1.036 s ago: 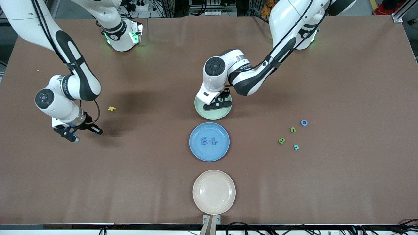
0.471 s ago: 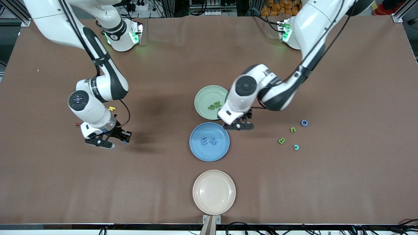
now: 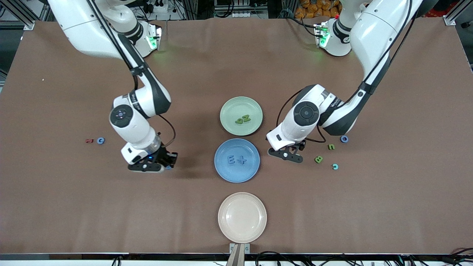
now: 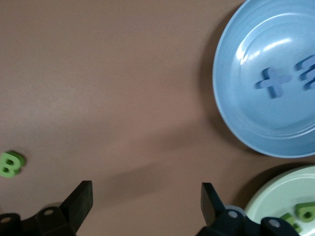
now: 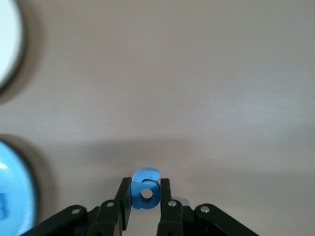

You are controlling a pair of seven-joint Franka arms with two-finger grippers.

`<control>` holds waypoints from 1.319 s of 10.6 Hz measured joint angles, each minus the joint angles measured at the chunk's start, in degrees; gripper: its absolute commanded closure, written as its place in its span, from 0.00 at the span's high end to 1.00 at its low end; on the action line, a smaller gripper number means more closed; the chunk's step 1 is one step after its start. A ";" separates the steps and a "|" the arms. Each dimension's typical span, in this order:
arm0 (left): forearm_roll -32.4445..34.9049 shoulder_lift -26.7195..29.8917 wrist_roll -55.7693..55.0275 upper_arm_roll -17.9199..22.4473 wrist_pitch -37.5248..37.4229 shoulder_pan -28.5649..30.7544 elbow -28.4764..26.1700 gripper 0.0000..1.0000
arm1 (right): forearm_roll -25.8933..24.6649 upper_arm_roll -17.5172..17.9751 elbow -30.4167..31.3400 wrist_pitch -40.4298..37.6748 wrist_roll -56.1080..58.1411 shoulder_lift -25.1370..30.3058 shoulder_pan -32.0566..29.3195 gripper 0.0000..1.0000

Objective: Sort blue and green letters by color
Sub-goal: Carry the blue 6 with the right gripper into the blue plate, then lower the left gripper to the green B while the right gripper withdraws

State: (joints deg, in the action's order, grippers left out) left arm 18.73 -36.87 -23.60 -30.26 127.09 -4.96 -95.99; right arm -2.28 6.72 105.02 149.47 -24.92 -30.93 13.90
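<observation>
On the brown tabletop, a green plate holding two green letters, a blue plate holding two blue letters, and a cream plate are lined up. The left gripper, jaws open and empty, is hung over bare tabletop between the blue plate and a green B. A blue 6 is gripped in the right gripper jaws.

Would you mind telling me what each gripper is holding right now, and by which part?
The right gripper pinches a small blue piece with a hole by its outer edges, over bare table. The left gripper is open and holds nothing.
</observation>
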 measured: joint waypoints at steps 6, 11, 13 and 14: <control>1.86 -0.13 21.16 0.23 -0.01 10.42 -1.21 0.93 | -3.73 2.81 -8.42 0.49 0.60 -7.12 7.43 0.00; 4.89 -0.92 22.39 0.22 2.06 13.00 -3.07 0.82 | -3.75 3.15 -13.60 0.71 0.59 -10.75 13.43 0.73; 4.90 -1.60 22.39 0.22 5.08 13.68 -4.61 0.78 | -3.75 3.30 -14.84 0.72 0.55 -11.65 14.07 1.00; 4.90 -2.11 22.40 0.22 6.43 14.00 -5.44 0.78 | -3.74 3.30 -14.91 0.72 0.38 -11.72 14.09 1.00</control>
State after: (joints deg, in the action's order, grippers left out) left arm 23.63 -38.98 -1.20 -30.03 133.52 9.03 -101.43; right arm -6.03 10.02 90.11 150.19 -24.53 -42.65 27.99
